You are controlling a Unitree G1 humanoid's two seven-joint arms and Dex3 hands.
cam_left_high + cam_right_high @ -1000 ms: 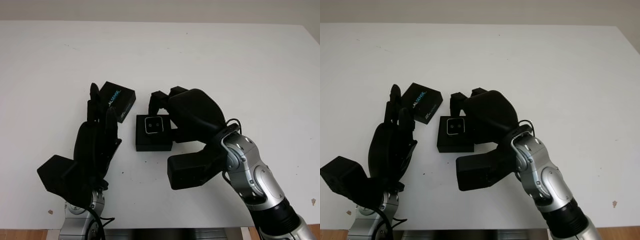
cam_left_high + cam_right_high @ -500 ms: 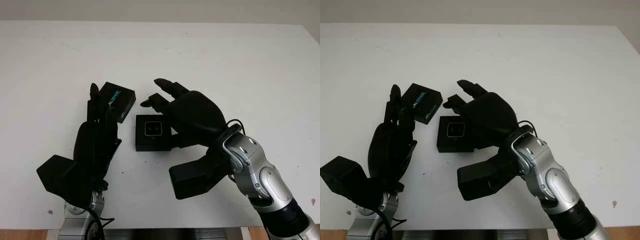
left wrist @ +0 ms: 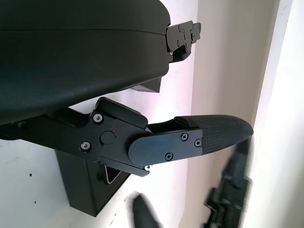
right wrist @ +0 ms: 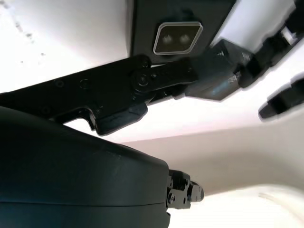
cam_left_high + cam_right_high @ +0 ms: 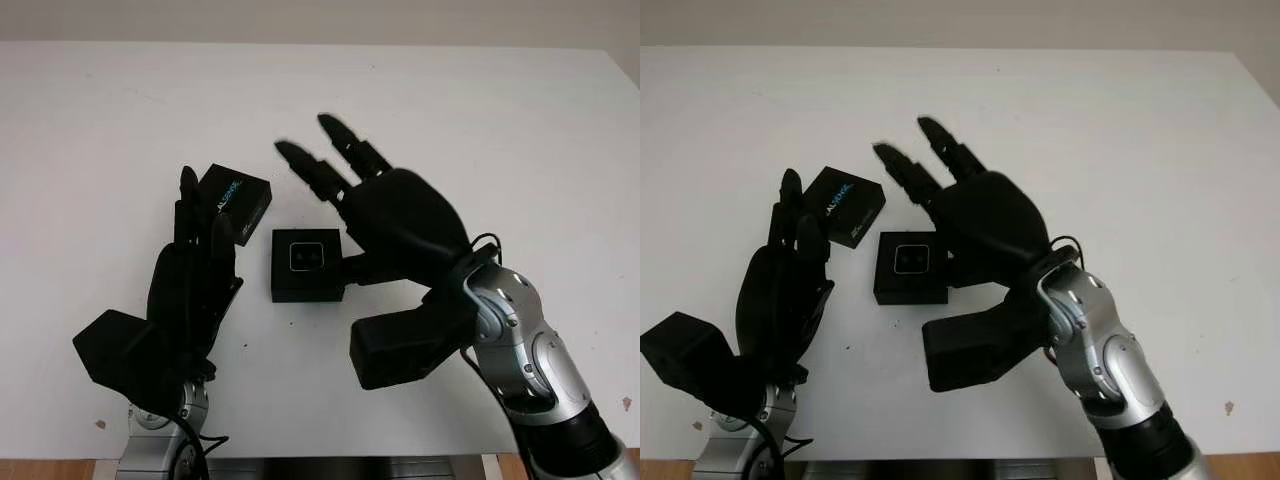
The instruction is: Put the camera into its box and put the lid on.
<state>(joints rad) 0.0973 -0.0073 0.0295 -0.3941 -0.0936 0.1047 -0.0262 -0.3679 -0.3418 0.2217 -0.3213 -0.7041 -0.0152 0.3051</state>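
The small camera (image 5: pixel 306 256), square with a pale rim, lies inside the open black box (image 5: pixel 283 285) at the middle of the white table. The black lid (image 5: pixel 238 203), marked with teal lettering, sits tilted just left of and behind the box. My right hand (image 5: pixel 322 165) is open and raised above the box's right side, holding nothing and pointing away from me. In the right wrist view the camera (image 4: pixel 177 38) lies in the box (image 4: pixel 145 23) beyond my thumb (image 4: pixel 156 80). My left hand (image 5: pixel 200 225) is open beside the lid's near left side.
The white table (image 5: pixel 480 140) stretches wide behind and to the right of the box. Its front edge (image 5: pixel 300 455) runs just before my arms. A pale wall (image 5: pixel 320 18) borders the far edge.
My right hand has uncurled from over the camera in the box and lifted up and back, ending open. The camera stays in the box. The left hand has not moved.
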